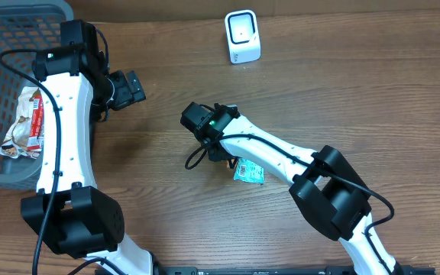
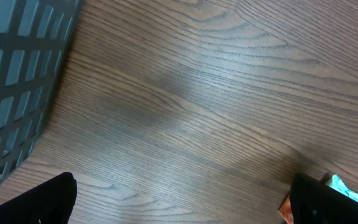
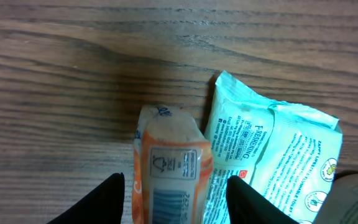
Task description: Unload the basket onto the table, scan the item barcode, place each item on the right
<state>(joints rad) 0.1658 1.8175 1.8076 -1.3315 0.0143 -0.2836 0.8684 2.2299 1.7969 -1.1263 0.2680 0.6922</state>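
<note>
In the right wrist view an orange-and-white packet (image 3: 169, 168) lies on the wooden table with its barcode facing up. My right gripper (image 3: 175, 177) is open and straddles it, with a small gap at each finger. A teal wipes pack (image 3: 272, 155) lies against the packet's right side. From overhead the teal pack (image 1: 248, 173) shows beside the right gripper (image 1: 226, 155), and the orange packet is hidden under the arm. The white scanner (image 1: 243, 36) stands at the far edge. My left gripper (image 1: 132, 88) hangs open and empty near the basket.
A grey mesh basket (image 1: 21, 11) stands at the far left with a snack packet (image 1: 25, 122) inside. Its wall shows at the left of the left wrist view (image 2: 17, 74). A black cable (image 1: 193, 160) loops by the right wrist.
</note>
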